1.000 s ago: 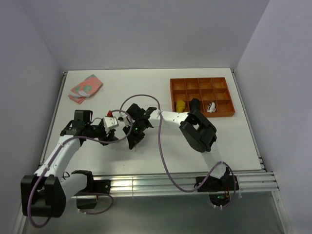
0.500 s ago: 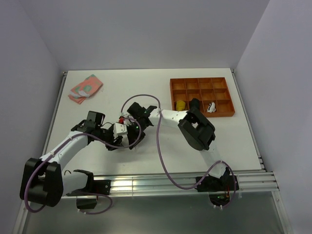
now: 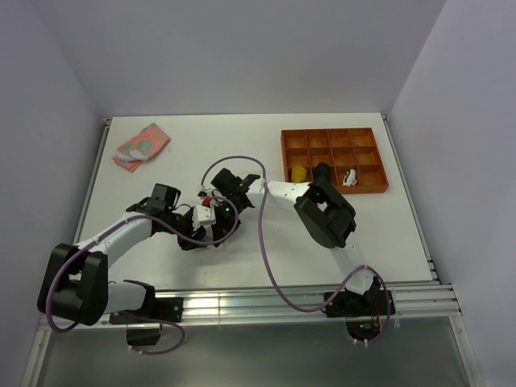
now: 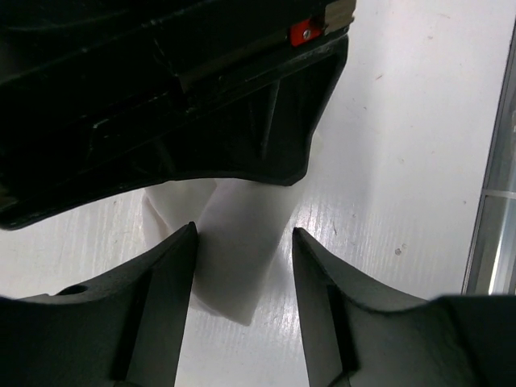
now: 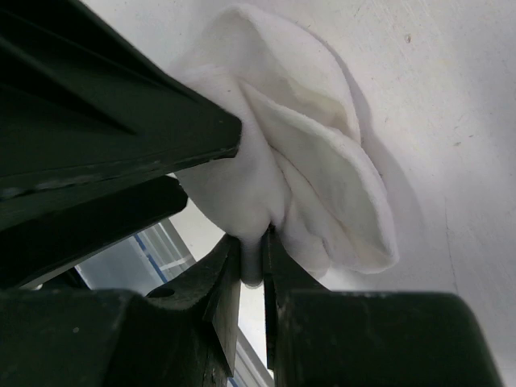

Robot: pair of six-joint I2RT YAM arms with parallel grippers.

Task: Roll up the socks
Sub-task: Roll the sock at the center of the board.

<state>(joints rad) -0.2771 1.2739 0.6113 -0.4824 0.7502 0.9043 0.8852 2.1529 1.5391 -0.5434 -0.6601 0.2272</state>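
A plain white sock [image 5: 322, 161] lies bunched on the white table. My right gripper [image 5: 251, 256] is shut on a fold of it at its near edge. In the left wrist view the same sock [image 4: 234, 274] sits between my left gripper's [image 4: 244, 240] open fingers. The left finger [image 4: 165, 298] touches the fabric, and the right gripper's black body [image 4: 161, 97] is right above. From the top, both grippers, left [image 3: 211, 235] and right [image 3: 221, 218], meet at the table's middle and hide the sock. No striped socks are in view.
A pink and green folded cloth [image 3: 141, 145] lies at the far left. An orange compartment tray [image 3: 367, 159] stands at the far right, with a yellow item [image 3: 299, 174] and a small white item [image 3: 349, 177] in it. A purple cable [image 3: 266, 242] loops over the middle.
My left gripper has moved right, up to the right gripper and around the sock. The right gripper has stayed nearly in place, still holding the sock.
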